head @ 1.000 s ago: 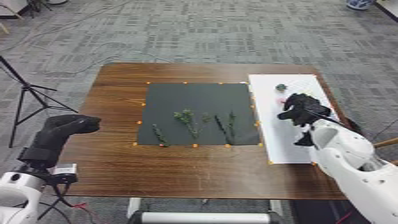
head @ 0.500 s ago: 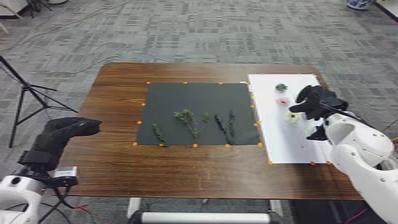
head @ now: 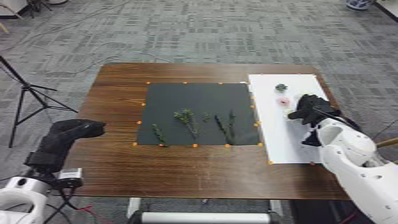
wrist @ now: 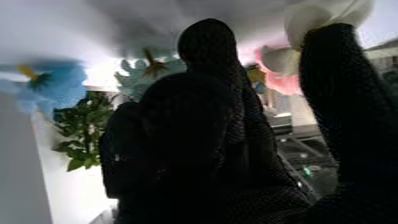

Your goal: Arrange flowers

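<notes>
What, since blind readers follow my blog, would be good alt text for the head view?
The right robot hand is over a white sheet on a wooden table, near a pink flower. Green sprigs lie on a black mat; the left robot hand is at the table's left edge.

No readable text, labels, brands, numbers or signs.
</notes>
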